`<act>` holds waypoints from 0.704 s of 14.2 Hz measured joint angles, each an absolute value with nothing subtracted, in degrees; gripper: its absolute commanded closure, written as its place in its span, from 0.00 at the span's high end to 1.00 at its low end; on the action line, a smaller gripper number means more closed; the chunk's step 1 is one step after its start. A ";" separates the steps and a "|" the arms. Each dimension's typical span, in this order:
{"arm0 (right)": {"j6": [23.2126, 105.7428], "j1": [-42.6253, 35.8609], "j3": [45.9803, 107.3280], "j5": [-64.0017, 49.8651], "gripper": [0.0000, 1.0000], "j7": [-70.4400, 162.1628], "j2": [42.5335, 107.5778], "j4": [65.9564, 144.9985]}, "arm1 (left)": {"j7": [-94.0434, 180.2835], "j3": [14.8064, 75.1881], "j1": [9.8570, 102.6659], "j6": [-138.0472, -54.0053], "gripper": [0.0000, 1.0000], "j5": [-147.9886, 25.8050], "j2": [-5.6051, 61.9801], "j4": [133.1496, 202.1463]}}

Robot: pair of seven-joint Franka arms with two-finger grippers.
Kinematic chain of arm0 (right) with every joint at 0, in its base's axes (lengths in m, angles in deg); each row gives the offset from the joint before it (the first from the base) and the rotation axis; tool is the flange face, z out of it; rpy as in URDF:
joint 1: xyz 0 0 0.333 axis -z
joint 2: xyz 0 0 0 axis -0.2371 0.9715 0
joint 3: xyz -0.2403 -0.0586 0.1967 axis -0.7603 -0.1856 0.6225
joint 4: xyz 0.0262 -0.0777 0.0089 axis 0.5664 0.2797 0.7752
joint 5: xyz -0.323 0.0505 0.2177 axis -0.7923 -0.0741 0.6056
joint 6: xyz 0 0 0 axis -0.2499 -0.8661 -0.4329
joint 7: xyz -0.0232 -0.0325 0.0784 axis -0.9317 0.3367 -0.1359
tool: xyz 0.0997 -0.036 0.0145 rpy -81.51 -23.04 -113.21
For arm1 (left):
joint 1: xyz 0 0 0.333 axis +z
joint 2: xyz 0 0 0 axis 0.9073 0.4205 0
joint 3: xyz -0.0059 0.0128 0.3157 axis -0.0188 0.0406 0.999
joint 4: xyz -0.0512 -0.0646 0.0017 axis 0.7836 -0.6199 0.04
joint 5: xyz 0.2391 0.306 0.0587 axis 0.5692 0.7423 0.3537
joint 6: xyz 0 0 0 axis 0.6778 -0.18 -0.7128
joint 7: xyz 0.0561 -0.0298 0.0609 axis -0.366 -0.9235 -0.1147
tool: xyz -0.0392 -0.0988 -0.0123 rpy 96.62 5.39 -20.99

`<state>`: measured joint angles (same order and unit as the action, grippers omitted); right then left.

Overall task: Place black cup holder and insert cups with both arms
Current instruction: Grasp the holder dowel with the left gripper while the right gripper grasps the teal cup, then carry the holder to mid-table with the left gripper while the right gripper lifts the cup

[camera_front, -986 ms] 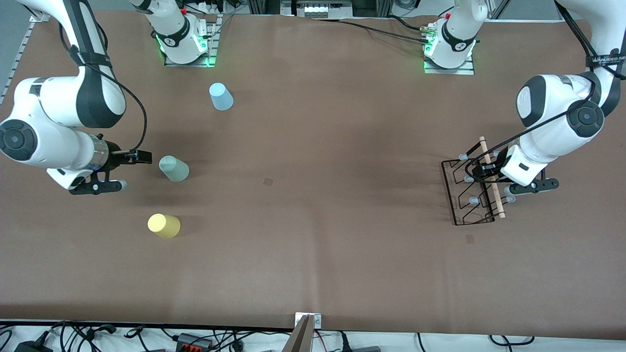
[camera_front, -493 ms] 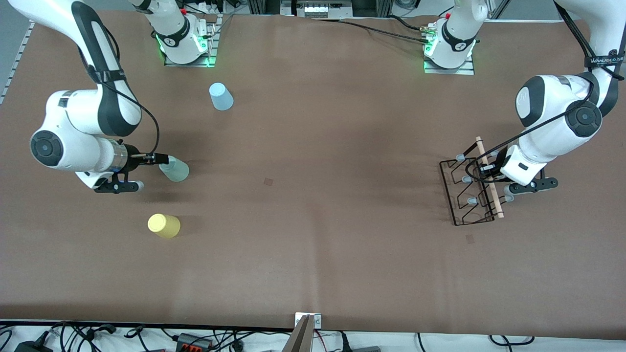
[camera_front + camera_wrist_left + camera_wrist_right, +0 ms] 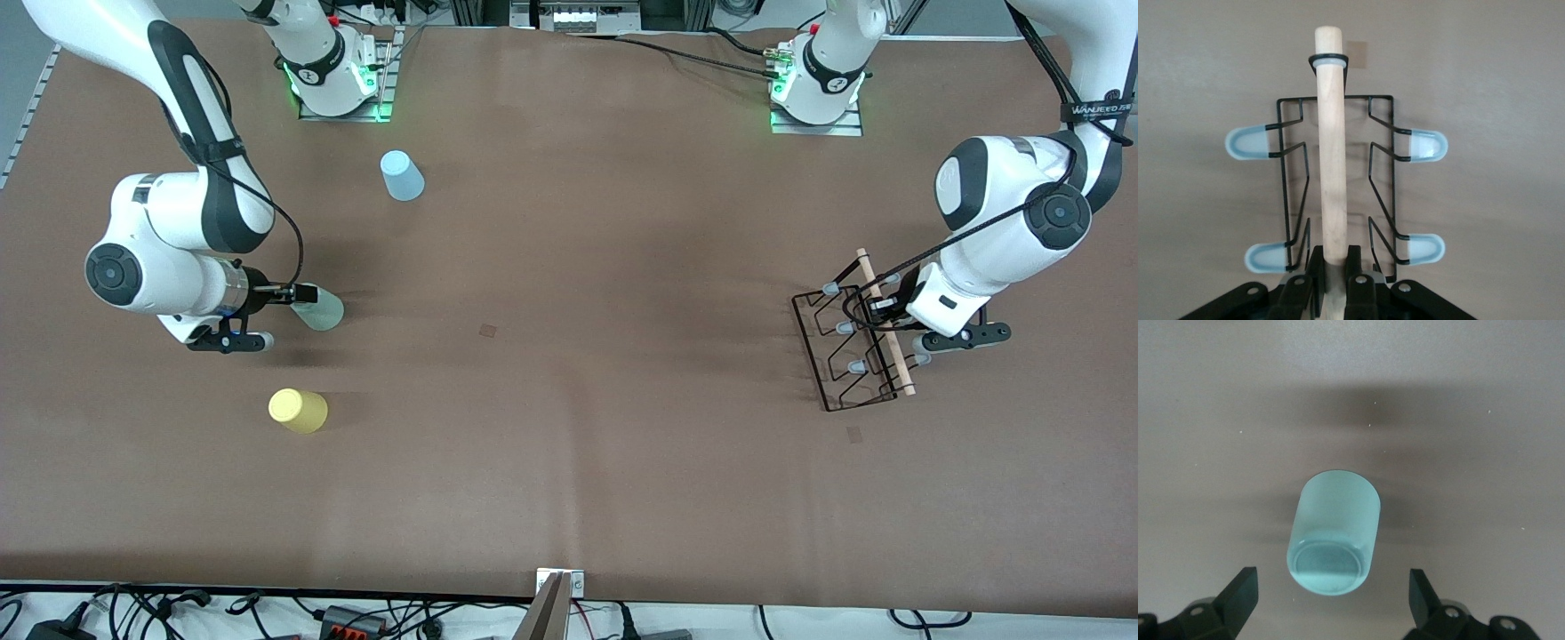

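The black cup holder (image 3: pixel 840 356) is at the left arm's end of the table. My left gripper (image 3: pixel 889 313) is shut on its wooden rod handle (image 3: pixel 876 302). In the left wrist view the fingers (image 3: pixel 1313 273) clamp the rod (image 3: pixel 1332 147) near one end, with pale pegs (image 3: pixel 1248 143) on both sides. The mint green cup (image 3: pixel 318 308) stands mouth down at the right arm's end. My right gripper (image 3: pixel 284 316) is open, its fingertips still above the cup. In the right wrist view the cup (image 3: pixel 1335 527) lies between the spread fingers (image 3: pixel 1241 587), apart from both.
The yellow cup (image 3: pixel 299 410) stands nearer to the front camera than the mint cup. The light blue cup (image 3: pixel 402 175) stands closer to the right arm's base (image 3: pixel 333 76). Cables lie along the table's front edge (image 3: pixel 569 591).
My right gripper has moved in toward the mint cup, its open fingers still above it. My left gripper has shifted the holder slightly toward the table's middle.
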<state>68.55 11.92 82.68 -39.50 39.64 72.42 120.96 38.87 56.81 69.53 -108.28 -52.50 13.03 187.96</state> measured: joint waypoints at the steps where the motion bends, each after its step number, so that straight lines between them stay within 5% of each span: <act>1: 69.15 11.92 82.70 -39.45 1.00 39.06 73.06 120.98 | 38.06 55.43 69.48 -106.31 0.00 -52.51 12.88 187.03; 7: 70.02 10.81 82.77 -39.31 1.00 38.52 74.71 121.49 | 27.73 40.99 67.69 -94.52 0.00 -52.51 13.04 175.73; 10: 70.03 10.71 82.76 -39.31 1.00 38.51 74.87 121.87 | 20.35 39.12 61.91 -92.64 0.00 -52.64 16.15 169.54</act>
<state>70.03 10.71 82.76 -39.31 38.51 74.87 121.87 20.35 39.12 61.91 -92.64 -52.64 16.15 169.54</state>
